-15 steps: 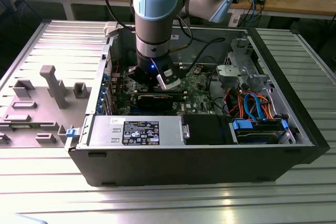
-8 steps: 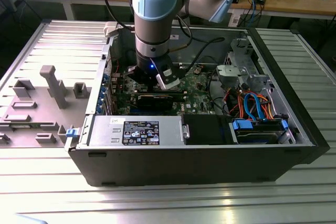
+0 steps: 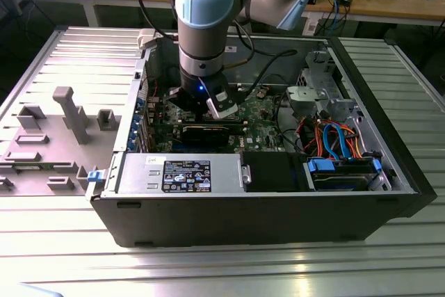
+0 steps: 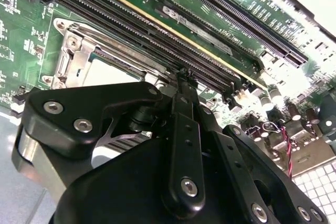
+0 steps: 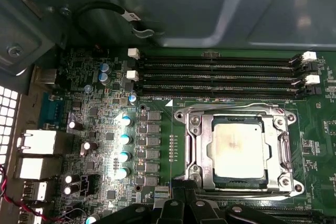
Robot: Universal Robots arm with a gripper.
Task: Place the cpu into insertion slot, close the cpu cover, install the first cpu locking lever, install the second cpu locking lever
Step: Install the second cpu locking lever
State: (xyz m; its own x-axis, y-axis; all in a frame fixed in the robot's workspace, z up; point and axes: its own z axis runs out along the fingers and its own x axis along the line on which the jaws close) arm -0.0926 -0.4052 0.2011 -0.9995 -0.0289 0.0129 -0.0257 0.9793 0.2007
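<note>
One cpu (image 5: pixel 238 152), seemingly under cover (image 5: pixel 195 148).

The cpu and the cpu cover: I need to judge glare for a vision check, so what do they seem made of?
The cpu looks like matte silvery metal with a dull, pale sheen. The cpu cover around it looks like brighter bare metal, probably stamped steel, with sharp highlights on its edges.
</note>
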